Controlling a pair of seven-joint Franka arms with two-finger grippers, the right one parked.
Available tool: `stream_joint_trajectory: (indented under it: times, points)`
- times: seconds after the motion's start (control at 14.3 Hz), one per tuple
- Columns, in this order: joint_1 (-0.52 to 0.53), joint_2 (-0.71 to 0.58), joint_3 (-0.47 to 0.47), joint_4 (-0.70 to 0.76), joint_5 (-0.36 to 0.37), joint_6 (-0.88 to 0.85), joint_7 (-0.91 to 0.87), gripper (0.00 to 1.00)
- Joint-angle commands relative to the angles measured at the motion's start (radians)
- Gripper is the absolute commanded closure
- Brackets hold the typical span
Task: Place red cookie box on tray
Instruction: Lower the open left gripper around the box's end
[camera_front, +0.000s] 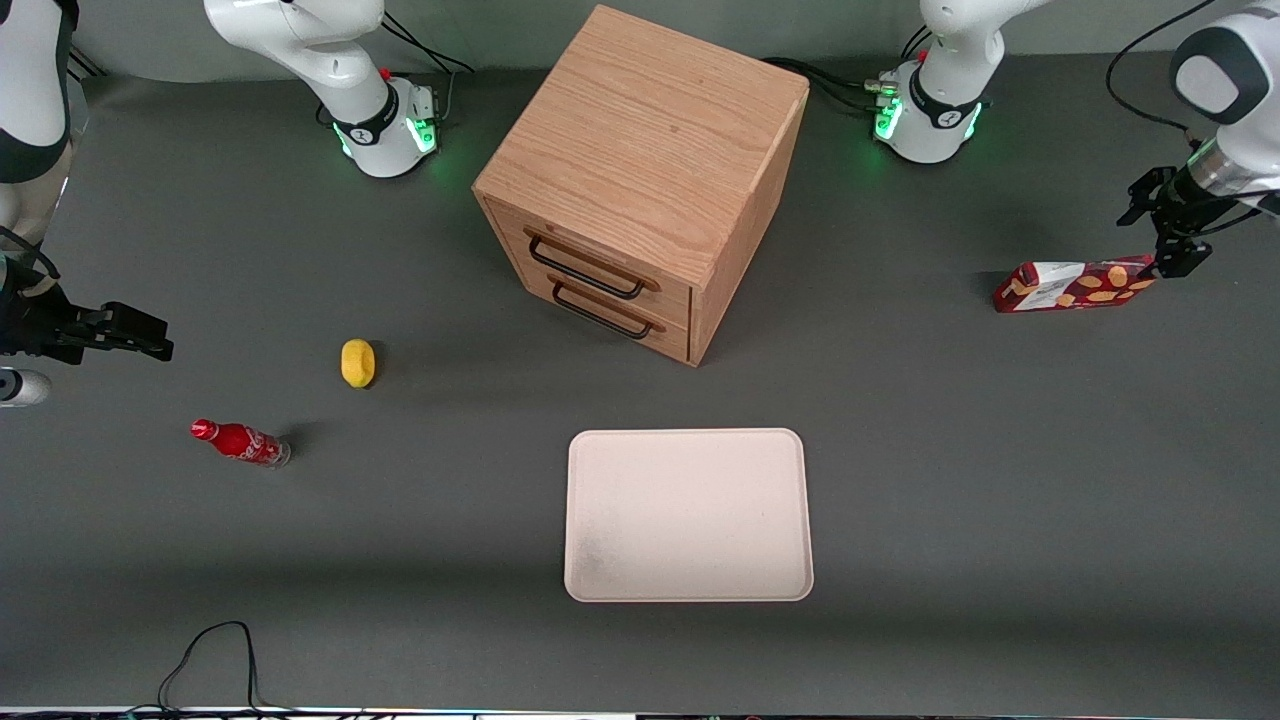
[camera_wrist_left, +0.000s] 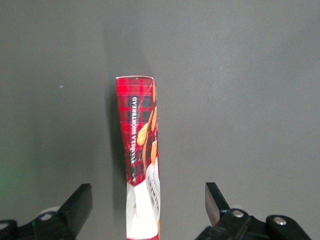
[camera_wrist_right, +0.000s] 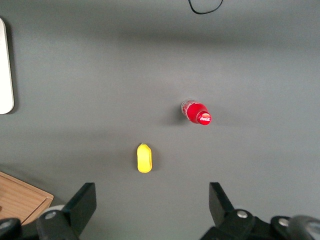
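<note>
1. Red cookie box (camera_front: 1076, 285) lies on the grey table (camera_front: 1000, 480) toward the working arm's end, standing on a long narrow edge; white label end points toward the wooden drawer cabinet (camera_front: 645, 180).
2. Left gripper (camera_front: 1172, 262) is still high above the table. In the wrist view the gripper (camera_wrist_left: 148, 206) is spread wide, fingers (camera_wrist_left: 80, 202) either side of the box (camera_wrist_left: 142, 160), clear gaps, nothing grasped.
3. Tray (camera_front: 688, 515) lies flat, nearer the front camera than the cabinet, well apart from the box.
4. Cabinet has two drawers, dark handles.
5. Toward the parked arm's end: yellow lemon-like object (camera_front: 358, 362) and small red soda bottle (camera_front: 240, 442) lying on its side, bottle nearer the camera.
</note>
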Motion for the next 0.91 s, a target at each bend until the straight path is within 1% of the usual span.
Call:
stream_joint_trajectory:
  times: [0.0,0.14,0.21,0.35,0.63,0.77,0.84]
  points:
    - [-0.028,0.078,0.0,-0.029,-0.008,0.108,-0.017,0.0]
    - [-0.029,0.099,0.0,-0.087,-0.009,0.206,-0.019,0.0]
    - [-0.028,0.103,0.0,-0.098,-0.008,0.223,-0.017,0.0]
    - [-0.029,0.132,0.0,-0.101,-0.008,0.245,-0.017,0.0]
    - [-0.032,0.25,0.0,-0.107,-0.008,0.383,-0.017,0.0]
    - [-0.031,0.262,0.0,-0.107,-0.008,0.401,-0.019,0.0]
    - [-0.032,0.259,-0.002,-0.107,-0.008,0.395,-0.02,0.04]
